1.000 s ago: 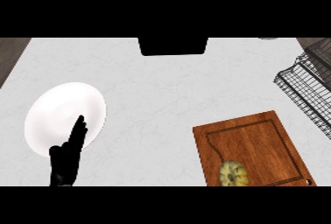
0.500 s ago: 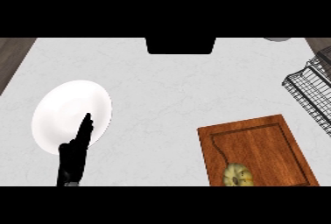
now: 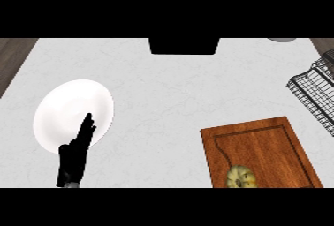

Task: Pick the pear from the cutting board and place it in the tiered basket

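Observation:
The pear (image 3: 239,176), yellowish green with a dark spot, lies on the near end of the wooden cutting board (image 3: 261,145) at the lower right, partly cut off by the view's lower edge. The black wire tiered basket (image 3: 316,88) stands at the right edge, beyond the board. My left hand (image 3: 75,154) rests at the lower left with straight fingers pointing up, overlapping the white plate's near rim. It holds nothing and is far from the pear. My right hand does not show.
A white plate (image 3: 68,108) lies on the pale counter at the left. A black box shape (image 3: 184,46) sits at the counter's far edge in the middle. A grey round object (image 3: 282,39) peeks in at the top right.
The view has drifted a little: the plate, board, pear and basket all sit slightly further right than before. My left hand keeps its open pose by the plate.

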### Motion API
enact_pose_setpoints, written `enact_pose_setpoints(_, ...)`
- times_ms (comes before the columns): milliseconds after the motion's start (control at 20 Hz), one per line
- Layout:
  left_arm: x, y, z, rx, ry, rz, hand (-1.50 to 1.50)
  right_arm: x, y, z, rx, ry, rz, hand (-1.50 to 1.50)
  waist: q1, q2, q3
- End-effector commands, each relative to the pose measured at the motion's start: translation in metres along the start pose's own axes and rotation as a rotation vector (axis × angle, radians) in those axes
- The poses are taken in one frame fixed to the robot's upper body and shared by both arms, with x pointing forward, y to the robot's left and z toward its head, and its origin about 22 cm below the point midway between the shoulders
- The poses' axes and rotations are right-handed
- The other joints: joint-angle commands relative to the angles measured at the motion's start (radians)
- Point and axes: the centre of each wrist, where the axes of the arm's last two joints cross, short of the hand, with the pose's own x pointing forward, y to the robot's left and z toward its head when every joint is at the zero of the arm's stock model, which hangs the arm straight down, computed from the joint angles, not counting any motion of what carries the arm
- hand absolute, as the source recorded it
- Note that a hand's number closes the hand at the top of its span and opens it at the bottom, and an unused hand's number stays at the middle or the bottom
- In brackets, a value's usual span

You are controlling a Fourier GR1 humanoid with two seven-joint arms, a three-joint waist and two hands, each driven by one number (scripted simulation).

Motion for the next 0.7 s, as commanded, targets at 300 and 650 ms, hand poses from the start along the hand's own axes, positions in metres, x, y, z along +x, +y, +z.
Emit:
enact_pose_setpoints(300, -0.002, 0.006, -0.012, -0.007, 0.042, 0.011, 0.0, -0.007, 0.083, -0.042, 0.099, -0.009, 0.046, 1.5, -0.005, 0.003, -0.001)
enact_pose_setpoints(650, 0.0, -0.005, -0.012, -0.01, 0.039, 0.0, 0.0, 0.013, 0.13, -0.067, 0.08, 0.047, 0.072, 1.5, 0.003, 0.005, -0.001)
